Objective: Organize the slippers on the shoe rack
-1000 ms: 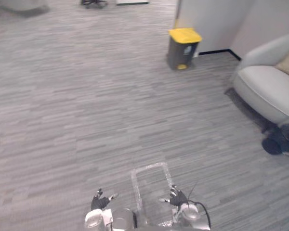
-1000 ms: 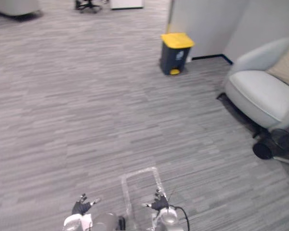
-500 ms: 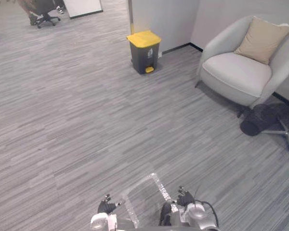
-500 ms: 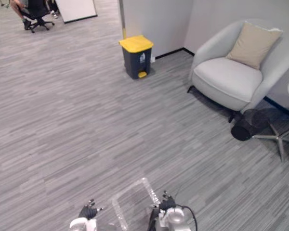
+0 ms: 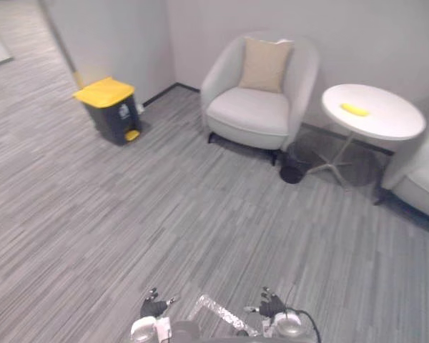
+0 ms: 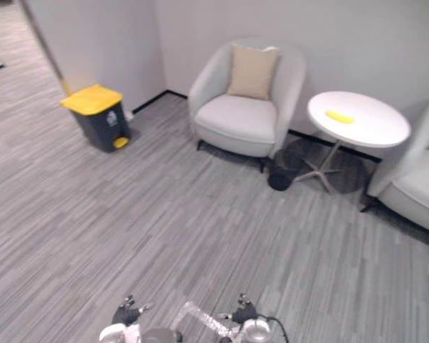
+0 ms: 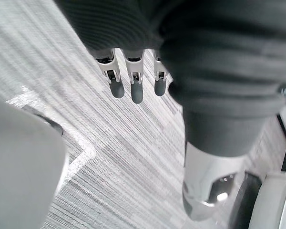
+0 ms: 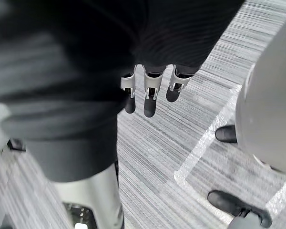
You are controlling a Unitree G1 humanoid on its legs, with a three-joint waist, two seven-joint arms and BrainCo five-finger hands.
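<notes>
Low over the carpet [image 5: 164,207] hang the left hand [image 5: 154,309] and right hand [image 5: 271,305], fingers straight and loose, holding nothing. Ahead stand a bin [image 5: 109,108], an armchair [image 5: 257,100] and a round table [image 5: 372,112] (which way the slippers lie, I can't tell), so neither hand has the edge.

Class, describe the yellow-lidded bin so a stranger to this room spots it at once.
Find the pale armchair with the beige cushion at the back wall. Left of it, by the wall's corner, stands a dark bin. Its yellow lid sets it apart from the black basket by the table.
</notes>
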